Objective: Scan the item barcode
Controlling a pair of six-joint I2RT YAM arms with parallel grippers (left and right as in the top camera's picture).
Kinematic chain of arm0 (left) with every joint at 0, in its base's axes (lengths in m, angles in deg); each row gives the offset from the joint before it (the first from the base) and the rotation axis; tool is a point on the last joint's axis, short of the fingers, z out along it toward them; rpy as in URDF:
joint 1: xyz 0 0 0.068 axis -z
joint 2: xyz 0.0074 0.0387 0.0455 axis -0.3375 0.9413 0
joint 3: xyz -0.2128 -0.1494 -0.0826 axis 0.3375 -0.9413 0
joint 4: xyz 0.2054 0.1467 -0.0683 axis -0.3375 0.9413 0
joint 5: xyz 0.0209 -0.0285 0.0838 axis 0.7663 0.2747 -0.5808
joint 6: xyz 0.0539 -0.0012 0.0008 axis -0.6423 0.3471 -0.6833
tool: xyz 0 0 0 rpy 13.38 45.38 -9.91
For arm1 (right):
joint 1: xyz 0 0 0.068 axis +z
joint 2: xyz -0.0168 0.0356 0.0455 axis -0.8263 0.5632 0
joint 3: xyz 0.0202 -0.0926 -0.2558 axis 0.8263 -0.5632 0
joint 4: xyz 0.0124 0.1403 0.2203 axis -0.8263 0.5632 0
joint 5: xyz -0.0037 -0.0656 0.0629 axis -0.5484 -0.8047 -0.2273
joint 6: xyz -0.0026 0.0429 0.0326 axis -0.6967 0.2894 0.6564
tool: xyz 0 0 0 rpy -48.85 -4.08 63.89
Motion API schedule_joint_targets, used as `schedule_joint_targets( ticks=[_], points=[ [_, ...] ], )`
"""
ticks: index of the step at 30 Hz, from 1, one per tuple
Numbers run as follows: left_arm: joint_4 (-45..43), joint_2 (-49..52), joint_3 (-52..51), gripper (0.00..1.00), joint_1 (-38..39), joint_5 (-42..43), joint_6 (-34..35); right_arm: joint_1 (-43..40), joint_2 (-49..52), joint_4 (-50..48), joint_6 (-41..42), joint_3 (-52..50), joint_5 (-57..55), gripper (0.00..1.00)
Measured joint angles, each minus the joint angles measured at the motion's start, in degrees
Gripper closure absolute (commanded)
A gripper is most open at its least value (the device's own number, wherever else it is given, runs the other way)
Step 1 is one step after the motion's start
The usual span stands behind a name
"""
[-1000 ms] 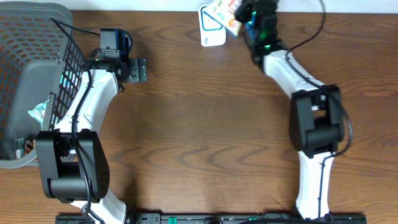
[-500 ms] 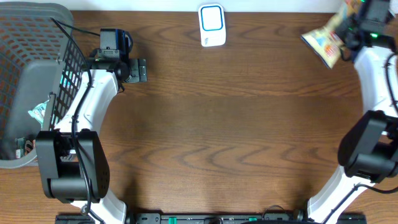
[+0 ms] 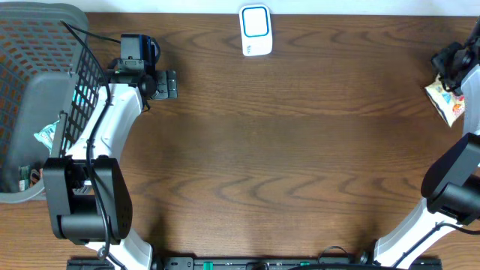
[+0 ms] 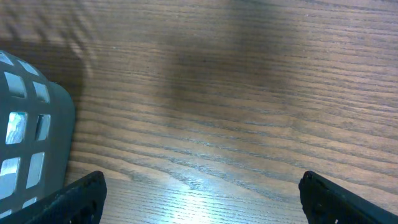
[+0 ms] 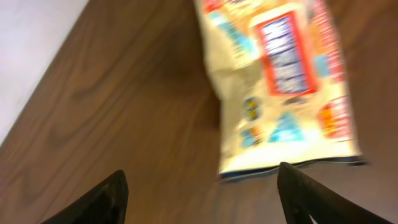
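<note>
On the near side of the table (image 3: 262, 150), both arm bases are running off the bottom of the overhead view, and the right arm is being cut by the right edge. The left gripper (image 4: 202, 180) is hanging over bare wood with its jaws spread wide and nothing between them; only its dark fingertips (image 4: 81, 196) are showing in its wrist view. Beside it the grey basket (image 3: 37, 45) is sitting half out of frame, its contents too small to make out. Farther right, the right gripper (image 5: 202, 174) is standing open and holding nothing. The snack bag (image 5: 280, 93) is lying flat on the table just beyond its tips, by the right edge; its print is blurring, so no barcode is readable. At the far edge the white scanner (image 3: 255, 30) is resting, well apart from the bag.
</note>
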Motion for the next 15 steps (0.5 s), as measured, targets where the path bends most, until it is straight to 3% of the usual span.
schedule_joint_targets(
  ticks=[9, 12, 13, 15],
  points=[
    [0.00, 0.00, 0.00, 0.02, 0.00, 0.00, 0.00, 2.54, 0.00, 1.20, -3.34, 0.00, 22.86, 0.10],
    [0.00, 0.00, 0.00, 0.02, 0.00, 0.00, 0.00, 5.07, 0.00, 3.39, -3.41, 0.00, 26.16, 0.09],
    [0.00, 0.00, 0.00, 0.02, 0.00, 0.00, 0.00, 6.34, 0.00, 4.07, -3.43, -0.02, 26.69, 0.02],
    [0.00, 0.00, 0.00, 0.02, 0.00, 0.00, 0.00, 8.70, 0.00, 5.33, -3.50, -0.09, 26.62, 0.01]
  ],
)
